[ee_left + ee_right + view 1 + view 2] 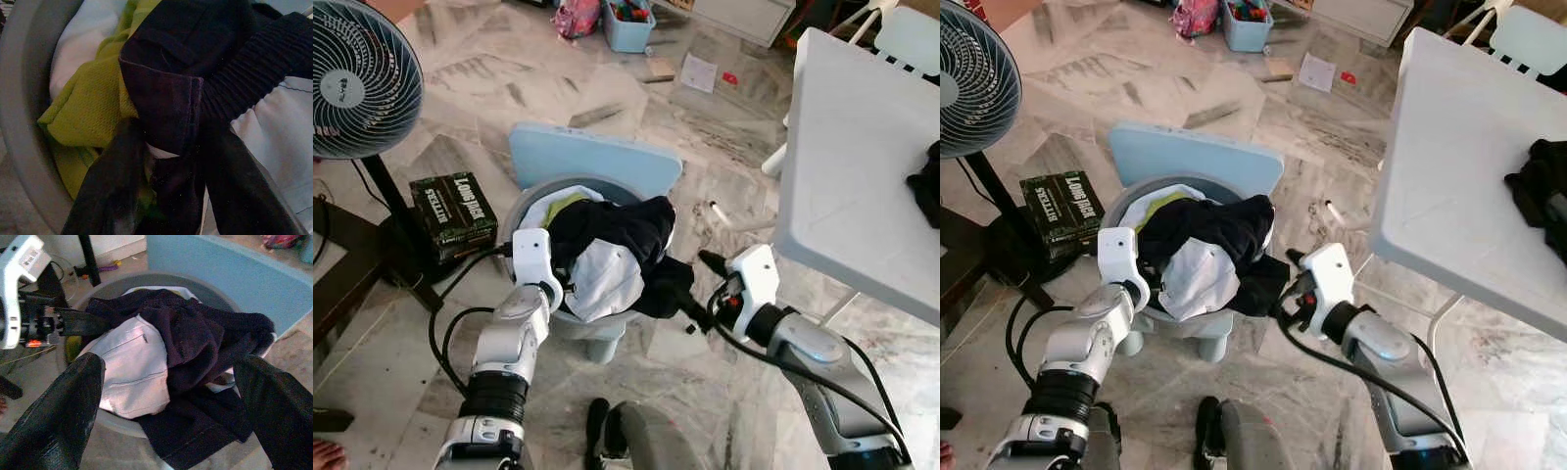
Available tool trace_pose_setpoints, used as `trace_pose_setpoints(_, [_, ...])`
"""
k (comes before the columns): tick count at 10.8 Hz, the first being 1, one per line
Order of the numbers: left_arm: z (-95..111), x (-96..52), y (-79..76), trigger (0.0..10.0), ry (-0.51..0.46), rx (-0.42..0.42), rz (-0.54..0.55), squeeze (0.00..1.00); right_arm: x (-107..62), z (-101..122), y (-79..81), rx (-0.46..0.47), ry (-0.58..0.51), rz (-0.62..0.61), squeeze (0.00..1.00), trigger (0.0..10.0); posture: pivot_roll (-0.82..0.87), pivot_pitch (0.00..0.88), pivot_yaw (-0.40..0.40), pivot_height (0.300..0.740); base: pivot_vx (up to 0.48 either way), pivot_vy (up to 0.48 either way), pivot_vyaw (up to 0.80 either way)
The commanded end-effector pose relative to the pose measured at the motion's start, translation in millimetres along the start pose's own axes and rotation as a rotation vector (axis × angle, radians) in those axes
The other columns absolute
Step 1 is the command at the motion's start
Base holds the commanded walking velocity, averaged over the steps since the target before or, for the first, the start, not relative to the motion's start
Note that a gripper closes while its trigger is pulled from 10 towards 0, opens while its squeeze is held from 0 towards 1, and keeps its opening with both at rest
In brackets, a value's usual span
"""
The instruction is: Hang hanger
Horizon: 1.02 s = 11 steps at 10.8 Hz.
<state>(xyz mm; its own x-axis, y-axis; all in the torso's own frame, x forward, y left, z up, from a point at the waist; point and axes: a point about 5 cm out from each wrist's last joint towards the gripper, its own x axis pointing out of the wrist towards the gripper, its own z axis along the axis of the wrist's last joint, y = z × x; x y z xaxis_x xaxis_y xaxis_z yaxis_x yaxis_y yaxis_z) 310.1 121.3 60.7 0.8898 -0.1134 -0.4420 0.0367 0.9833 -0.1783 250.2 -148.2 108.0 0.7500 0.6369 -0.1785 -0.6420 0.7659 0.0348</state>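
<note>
At basket (530,204), left gripper (168,196) partly open at dark garment (612,233); right gripper (166,396) spread wide; nothing hung yet, no hanger seen

Left gripper (166,196) fingertips are buried in the dark cloth (612,230), so grip can't be told. Basket (524,211) interior is mostly covered by clothes. Fan (357,78) is cut by the frame edge. Black item on the table (862,147) is cropped, possibly clothing.

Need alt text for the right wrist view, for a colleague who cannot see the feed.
Between the right gripper's open jaws sits a grey laundry basket heaped with dark clothes and a white garment. The left gripper reaches into the pile from the left; a light blue lid stands behind.
</note>
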Motion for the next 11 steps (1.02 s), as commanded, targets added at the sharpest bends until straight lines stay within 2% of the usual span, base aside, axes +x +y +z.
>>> trace_pose_setpoints(1, [-3, 1.2, -3.9, 0.0, 0.011, 0.001, -0.013, 0.00, -6.0, -4, -1.7, -0.003, 0.029, -0.010, 0.00, 10.0, -0.12, 0.177, -0.213, 0.740, 0.000, 0.000, 0.00])
trace_pose_setpoints(3, [0, 1.9, -0.7, 0.0, -0.013, 0.048, -0.004, 0.00, -6.3, -5, -1.7, -0.012, 0.041, -0.015, 0.00, 10.0, -0.12, 0.174, -0.214, 0.740, 0.000, 0.000, 0.00])
trace_pose_setpoints(4, [5, 1.2, -1.7, 0.0, -0.056, 0.203, -0.013, 0.00, -6.5, -6, -2.7, -0.016, 0.046, -0.023, 0.00, 10.0, -0.12, 0.173, -0.213, 0.740, 0.000, 0.000, 0.00])
trace_pose_setpoints(5, [4, 0.4, -5.8, 0.0, -0.068, 0.298, -0.032, 0.00, -6.4, -6, -2.9, -0.017, 0.046, -0.024, 0.00, 10.0, -0.12, 0.172, -0.215, 0.740, 0.000, 0.000, 0.00])
trace_pose_setpoints(7, [-3, -1.8, -15.8, 0.0, -0.067, 0.446, -0.098, 0.00, -5.5, -7, -2.9, -0.022, 0.049, -0.027, 0.00, 10.0, -0.12, 0.171, -0.215, 0.740, 0.000, 0.000, 0.00])
trace_pose_setpoints(10, [-10, -9.4, -13.9, 0.0, -0.061, 0.567, -0.131, 0.00, -5.5, -9, -1.3, -0.023, 0.053, -0.026, 0.00, 10.0, -0.12, 0.173, -0.213, 0.740, 0.000, 0.000, 0.00])
trace_pose_setpoints(11, [-16, -13.6, -11.3, 10.0, -0.037, 0.532, -0.131, 0.00, -6.0, -9, -1.5, -0.023, 0.056, -0.027, 0.00, 10.0, -0.11, 0.175, -0.216, 0.740, 0.000, 0.000, 0.00])
